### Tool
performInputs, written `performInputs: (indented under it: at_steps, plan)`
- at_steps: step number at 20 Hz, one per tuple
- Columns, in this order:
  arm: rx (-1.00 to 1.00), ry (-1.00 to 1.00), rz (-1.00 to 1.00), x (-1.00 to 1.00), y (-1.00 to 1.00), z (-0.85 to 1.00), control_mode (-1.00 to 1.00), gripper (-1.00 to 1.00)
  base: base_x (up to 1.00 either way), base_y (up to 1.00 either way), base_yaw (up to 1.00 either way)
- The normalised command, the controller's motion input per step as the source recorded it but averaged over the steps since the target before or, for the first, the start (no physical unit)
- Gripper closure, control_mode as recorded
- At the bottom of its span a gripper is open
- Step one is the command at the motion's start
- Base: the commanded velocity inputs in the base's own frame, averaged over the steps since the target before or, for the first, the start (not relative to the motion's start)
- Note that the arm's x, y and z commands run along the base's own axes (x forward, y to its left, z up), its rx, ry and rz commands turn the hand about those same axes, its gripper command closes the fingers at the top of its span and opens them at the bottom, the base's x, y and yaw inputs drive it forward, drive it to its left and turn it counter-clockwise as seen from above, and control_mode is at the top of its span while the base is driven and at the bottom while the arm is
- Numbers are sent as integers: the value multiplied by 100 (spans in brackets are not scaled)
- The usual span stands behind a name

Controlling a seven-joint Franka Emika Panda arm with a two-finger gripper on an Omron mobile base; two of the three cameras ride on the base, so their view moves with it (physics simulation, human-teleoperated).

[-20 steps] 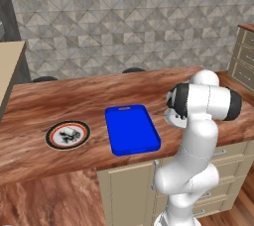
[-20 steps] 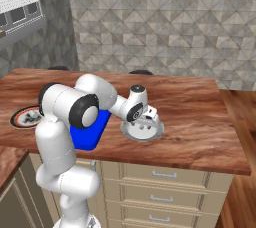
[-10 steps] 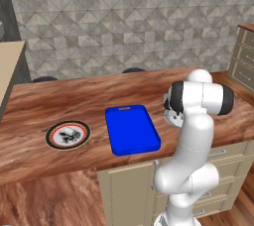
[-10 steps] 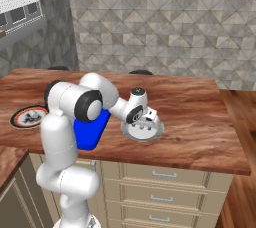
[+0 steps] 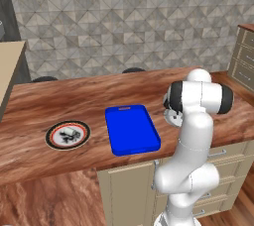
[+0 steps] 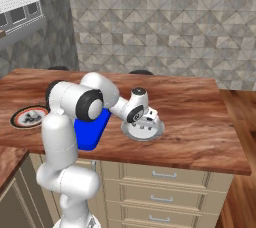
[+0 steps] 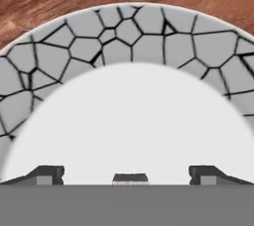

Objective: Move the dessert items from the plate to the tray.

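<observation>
The plate [image 5: 67, 135] with dark rim and orange ring lies at the counter's left, also seen as the plate [image 6: 29, 117]. Dark marks cover its centre, and the dessert items are too small to tell apart there. The blue tray [image 5: 131, 129] lies right of it; my arm partly hides the tray [image 6: 93, 131]. My gripper [image 6: 147, 122] hangs open far from both, low over a grey round dish. In the hand view my gripper [image 7: 126, 175] has its fingertips [image 7: 48, 174] wide apart. A small pale bit [image 7: 130, 178] shows between them; I cannot tell what it is.
The round dish [image 6: 156, 133] under the hand has a cracked grey mosaic rim [image 7: 124, 36] and a white centre. It sits right of the tray near the counter's front edge. Bare wood counter [image 6: 190, 117] stretches to the right. Drawers lie below the counter front.
My hand has sunk slightly toward the grey dish and the upper arm has shifted a little. Plate and tray have not moved. The jaws stay open.
</observation>
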Motion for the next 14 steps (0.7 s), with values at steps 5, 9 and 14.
performInputs:
  at_steps: [5,9,14]
  plan:
    - [0,0,0,0,0,-10,-100,100,0,0,0]
    - [0,0,0,0,0,-8,-100,100,0,0,0]
    - [0,0,-1,0,0,-7,-100,100,0,0,0]
